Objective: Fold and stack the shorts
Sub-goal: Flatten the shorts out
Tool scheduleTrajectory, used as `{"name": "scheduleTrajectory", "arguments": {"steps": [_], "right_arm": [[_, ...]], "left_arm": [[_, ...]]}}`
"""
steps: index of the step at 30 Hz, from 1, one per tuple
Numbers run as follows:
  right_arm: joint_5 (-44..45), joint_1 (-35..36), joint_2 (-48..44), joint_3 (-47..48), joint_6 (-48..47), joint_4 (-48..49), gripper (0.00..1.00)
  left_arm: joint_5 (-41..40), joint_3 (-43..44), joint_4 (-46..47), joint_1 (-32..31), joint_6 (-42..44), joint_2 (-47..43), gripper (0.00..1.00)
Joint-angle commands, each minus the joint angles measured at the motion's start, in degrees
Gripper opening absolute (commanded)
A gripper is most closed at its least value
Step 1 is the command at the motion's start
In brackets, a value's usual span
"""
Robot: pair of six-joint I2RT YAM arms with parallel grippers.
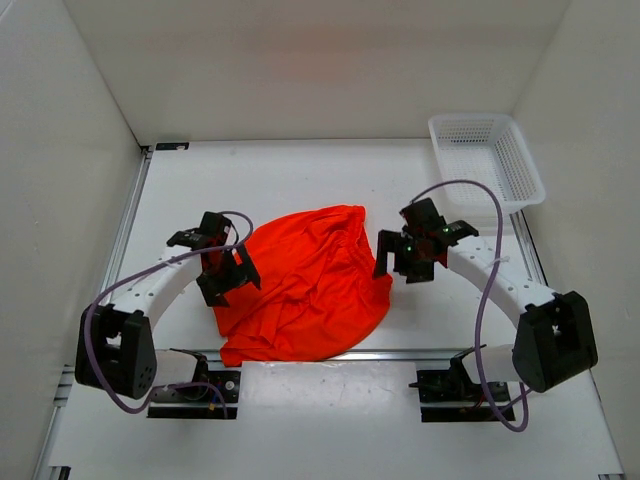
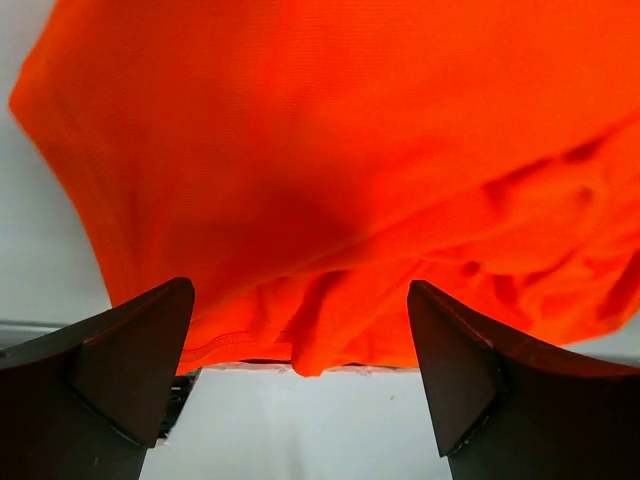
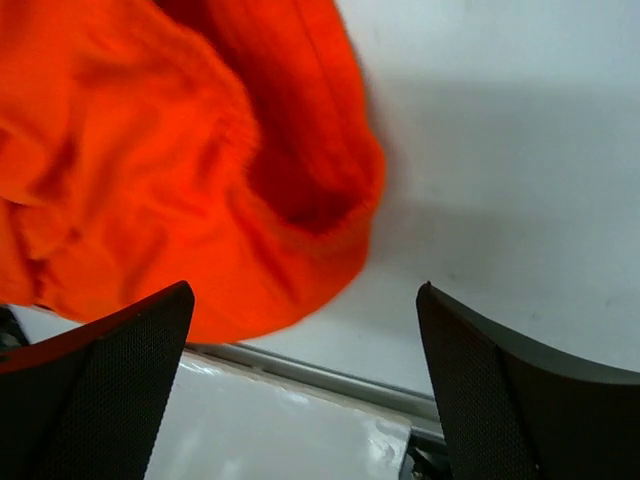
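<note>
orange-red fabric, thin and floppy by the look of it: the shorts [image 1: 305, 285] lie in a rumpled, rounded heap at the near middle of the table [image 1: 290, 180], with their near hem touching the metal rail along the near edge. the gathered waistband [image 1: 338, 216] sits at the right side; no drawstring shows.

the left gripper [image 1: 232, 278] hangs just beside the left edge of the cloth, fingers [image 2: 130, 370] spread wide with nothing between them. the right gripper [image 1: 400, 262] hovers at the right edge, its fingers [image 3: 120, 390] also parted and empty.

judging the handling: light, soft, no stiffness at all, so it will sag and drag wherever it is not held. a pinch on a single layer at a hem corner or at the thicker waistband should hold best; grabbing the middle would only bunch it further.

room to work looks good: bare table lies beyond the shorts on the far side and to the right. the white basket [image 1: 487, 160] fills the far right corner, well apart. the near rail is the edge to mind, since cloth could catch there.
</note>
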Motion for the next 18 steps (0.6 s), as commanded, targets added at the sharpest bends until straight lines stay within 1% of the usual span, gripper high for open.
{"name": "scheduleTrajectory", "arguments": {"steps": [1,3,5,7,8,9,10,11,12,13,14,15,17,18], "right_arm": [[-3.50,1.17,0.24,-6.08,3.40,2.58,0.97],[-4.30,2.32,0.24,-8.99,5.07,4.95,0.98],[-4.92,3.38,1.02,-11.01,6.30,6.98,0.98],[-4.92,3.99,3.13,-11.54,6.83,9.70,0.97],[-4.92,3.99,3.92,-11.55,6.83,10.75,0.94],[-5.44,3.99,4.71,-11.55,6.83,11.81,0.92],[-5.44,4.52,6.11,-11.55,6.83,14.26,0.86],[-5.44,4.52,6.91,-11.55,6.83,15.32,0.82],[-5.44,4.52,8.83,-10.07,6.83,15.34,0.76],[-4.66,4.52,9.90,-9.36,6.83,15.86,0.68],[-4.13,4.52,10.95,-8.57,6.83,15.86,0.61],[-3.43,4.52,13.05,-7.08,6.83,15.86,0.41],[-3.42,4.52,15.17,-5.66,6.22,15.86,0.17],[-2.81,3.91,15.18,-5.13,6.22,15.86,0.00]], "left_arm": [[-4.35,-2.07,3.33,1.97,-6.91,1.15,0.99],[-4.35,-2.69,4.48,3.37,-7.44,3.27,0.99],[-4.35,-2.69,5.96,3.38,-7.44,6.34,0.99],[-4.35,-2.09,6.93,4.00,-7.44,8.19,0.93],[-4.35,-2.08,6.94,4.00,-7.44,10.12,0.89],[-4.35,-1.38,7.64,4.00,-7.44,11.01,0.82],[-5.04,-0.51,8.34,4.52,-6.83,13.11,0.64],[-5.57,0.11,8.35,5.13,-6.83,13.13,0.52],[-5.58,0.90,8.35,5.14,-6.22,15.30,0.40],[-6.10,1.78,8.35,6.79,-6.21,16.63,0.27],[-6.11,3.96,8.35,7.51,-4.30,17.77,0.10],[-5.32,5.20,8.35,8.04,-3.76,20.05,0.10],[-5.31,9.40,8.35,8.74,-3.14,21.99,0.10],[-6.53,11.09,8.35,9.35,-3.14,24.18,0.10]]}}
